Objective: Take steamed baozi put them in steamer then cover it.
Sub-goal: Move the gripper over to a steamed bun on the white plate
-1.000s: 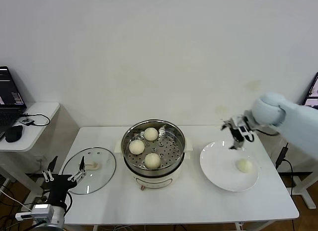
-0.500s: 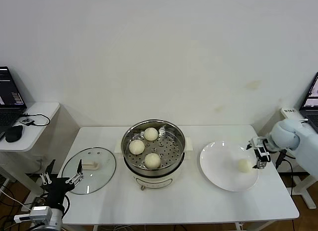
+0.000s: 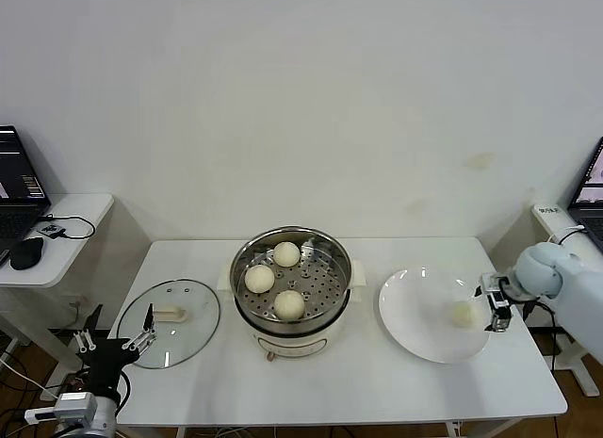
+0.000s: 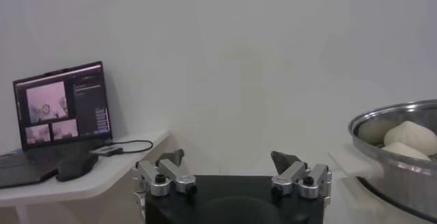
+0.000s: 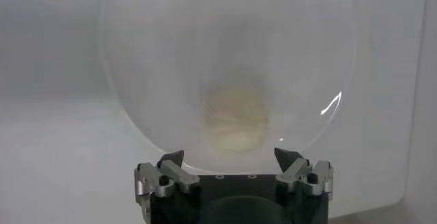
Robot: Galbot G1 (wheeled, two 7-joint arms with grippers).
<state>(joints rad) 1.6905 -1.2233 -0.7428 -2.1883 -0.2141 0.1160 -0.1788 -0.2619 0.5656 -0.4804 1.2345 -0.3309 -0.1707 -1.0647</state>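
Steamer [image 3: 291, 289]: mid-counter, uncovered, three baozi [image 3: 289, 304] on its tray.

Fourth baozi [image 3: 463, 314]: alone on the plate [image 3: 415, 320], toward the plate's right side, near its rim.

Cover [image 3: 170, 322]: flat on the counter [image 3: 358, 381] left of the steamer, handle up, not touching it.

Right gripper [image 3: 498, 304]: low at the plate's right rim, just beside the last bun, fingers [image 5: 171, 160] spread wide and empty; its wrist view frames the bun straight ahead between them.

Left gripper [image 3: 117, 348]: parked off the counter's left front corner, near the cover, fingers apart, empty.

Step in hand, by judgement: pickup of the last bun; three placed, one left, covering not yet begun. Next move calls for a short advance over the rim to bracket the bun, a soft close, then a lift clear of the steamer wall.

Room: the open quarter of the tray is front right. Bare counter lies between plate and steamer. The plate sits close to the counter's right edge; the cover sits near the left edge.
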